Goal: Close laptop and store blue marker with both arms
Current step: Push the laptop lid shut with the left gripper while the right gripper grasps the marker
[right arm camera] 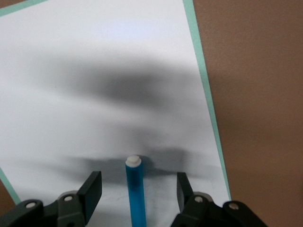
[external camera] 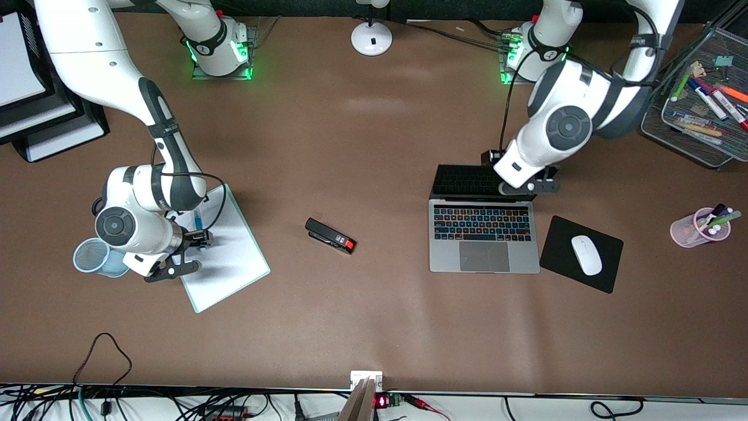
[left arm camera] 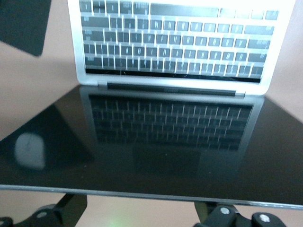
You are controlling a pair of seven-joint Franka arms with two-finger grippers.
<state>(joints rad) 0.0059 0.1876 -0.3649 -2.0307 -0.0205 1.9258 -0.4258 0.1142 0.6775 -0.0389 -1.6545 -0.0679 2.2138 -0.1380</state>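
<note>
Right tool (right arm camera: pixel 137 189) is low over the white board (external camera: pixel 234 257) at the right arm's end of the surface (external camera: pixel 374 327), fingers (right arm camera: pixel 92 187) spread either side of the blue marker (right arm camera: pixel 136 194) and not touching it, so nothing is gripped. The marker lies flat on the board, slim and bright blue with a white cap end, close to the board's green-trimmed edge. One pale blue cup (external camera: pixel 93 257) stands just beside that arm's wrist, off the board's edge.

Over at the left arm's end, the left tool (external camera: pixel 526 186) sits at the top edge of the laptop (external camera: pixel 484 237) screen; it is spread wide open. The laptop is open, silver-grey base, black keys, grey trackpad, and the glossy black screen leans well back, mirroring the keyboard in the left wrist view.

Plenty of bare brown surface between board and laptop, broken only by one black stapler (external camera: pixel 330 235) with a red end. One black mouse pad (external camera: pixel 561 234) lies just beside the laptop, carrying one white mouse (external camera: pixel 586 255). One pink cup (external camera: pixel 695 231) of markers stands toward the surface's edge, and one wire basket (external camera: pixel 672 123) of pens sits at the corner near the left arm's base.
</note>
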